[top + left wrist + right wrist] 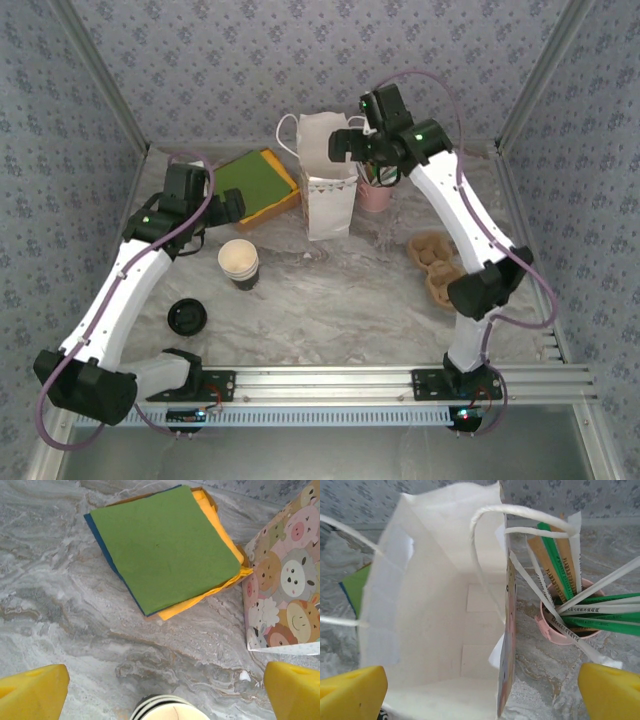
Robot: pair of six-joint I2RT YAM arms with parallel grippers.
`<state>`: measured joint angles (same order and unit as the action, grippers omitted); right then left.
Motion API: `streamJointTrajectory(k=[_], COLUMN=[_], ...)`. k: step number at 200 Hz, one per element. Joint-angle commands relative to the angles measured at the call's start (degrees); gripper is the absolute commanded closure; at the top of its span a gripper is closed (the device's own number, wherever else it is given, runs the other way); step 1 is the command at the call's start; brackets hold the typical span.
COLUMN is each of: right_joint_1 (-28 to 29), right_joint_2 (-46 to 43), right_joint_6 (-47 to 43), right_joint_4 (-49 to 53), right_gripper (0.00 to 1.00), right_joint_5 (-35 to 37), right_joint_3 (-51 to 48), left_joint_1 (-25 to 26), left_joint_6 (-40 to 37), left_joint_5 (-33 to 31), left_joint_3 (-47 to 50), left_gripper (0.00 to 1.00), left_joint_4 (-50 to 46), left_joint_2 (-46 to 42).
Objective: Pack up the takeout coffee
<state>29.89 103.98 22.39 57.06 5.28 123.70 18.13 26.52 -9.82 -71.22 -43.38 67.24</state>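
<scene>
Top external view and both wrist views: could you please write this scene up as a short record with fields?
paper bag: upright at the back of the table, mouth open
right hand: open, above the bag's mouth
left hand: open, over the table near the napkins
lidless cup: upright, left of centre
loose black lid: flat on the table, near left
pink cup: just right of the bag, holding stirrers
cup carrier: right side of the table

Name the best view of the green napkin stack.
Left wrist: the green napkin stack is close and whole, blue and yellow layers visible. Top external has it small beside the paper bag; right wrist catches a green corner past the bag.
</scene>
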Motion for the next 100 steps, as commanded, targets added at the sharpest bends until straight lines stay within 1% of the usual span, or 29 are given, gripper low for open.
streamJointTrajectory(k=[1,22,46,54,88,100], right_joint_1=[1.61,2.75,6.4,7.9,13.77,16.06], right_joint_2=[-4.37,-8.26,-11.97,-12.94,-15.7,-16.16], right_joint_6=[-0.05,-0.21,-2.42,-3.5,-3.85,-3.83], right_joint_4=[0.2,-1.66,-3.46,-4.53,-8.51,-9.34], right_gripper=[0.0,0.0,0.0,0.0,0.0,0.0], right_joint_5=[1.85,1.17,2.26,1.63,-2.07,-2.16], right_joint_3=[-3.77,-9.8,-15.74,-17.84,-25.7,-27.66], left_joint_1=[0.58,0.94,1.61,1.97,3.22,3.48], left_joint_6=[3.77,6.73,9.3,9.98,12.49,12.78], left_joint_5=[0.46,2.54,3.16,3.38,5.96,6.74], left_joint_3=[-2.68,-2.22,-1.34,-0.77,2.08,3.16], left_gripper=[0.03,0.1,0.18,0.22,0.4,0.42], left_joint_4=[-8.07,-12.92,-19.26,-20.99,-24.44,-24.74], left_joint_2=[-0.4,-1.36,-1.85,-1.9,-1.63,-1.34])
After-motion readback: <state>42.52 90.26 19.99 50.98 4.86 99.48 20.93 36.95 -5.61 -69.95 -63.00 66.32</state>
